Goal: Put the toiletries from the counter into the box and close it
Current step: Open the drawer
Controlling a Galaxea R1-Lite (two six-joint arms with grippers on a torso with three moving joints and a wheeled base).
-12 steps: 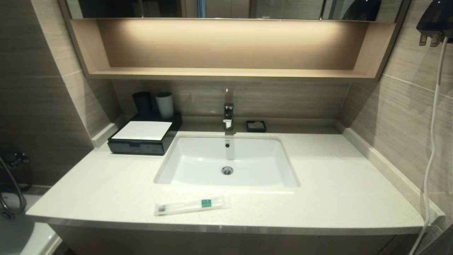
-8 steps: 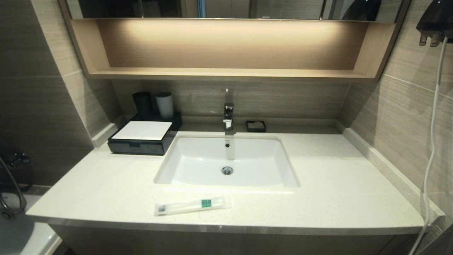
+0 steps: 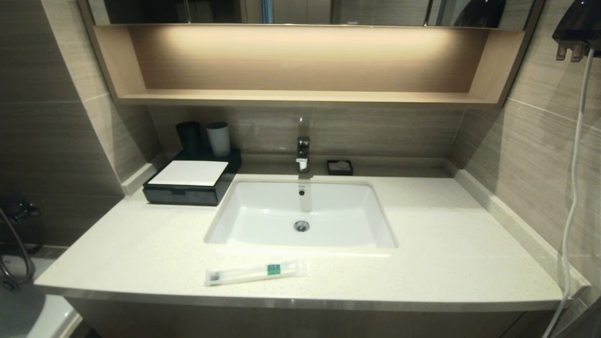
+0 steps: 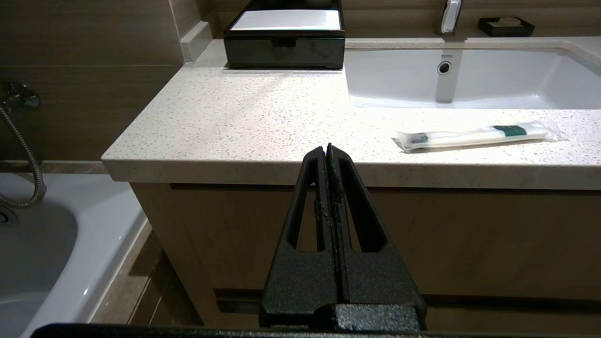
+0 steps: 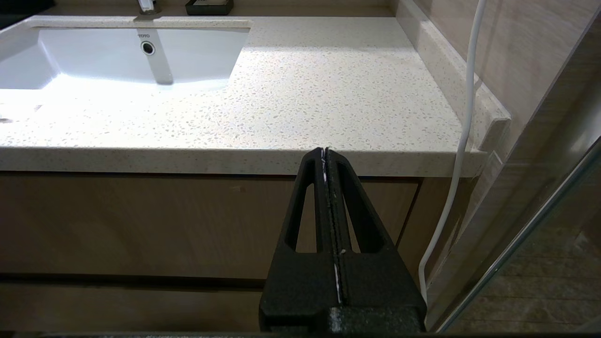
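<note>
my left gripper hangs in front of the counter, above its top, fingers pressed together, empty. right gripper same, clamped on nothing, by the counter's right end. toothbrush packet lies flat at 6 o'clock of the basin, near the front edge. box sits at 10 o'clock of the basin, drawer pushed in, w/ cups behind it.

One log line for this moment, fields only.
phase: not started | packet: on counter, front of basin | box: drawer shut | left gripper: shut, parked in front of counter, above its top | right gripper: same
</note>
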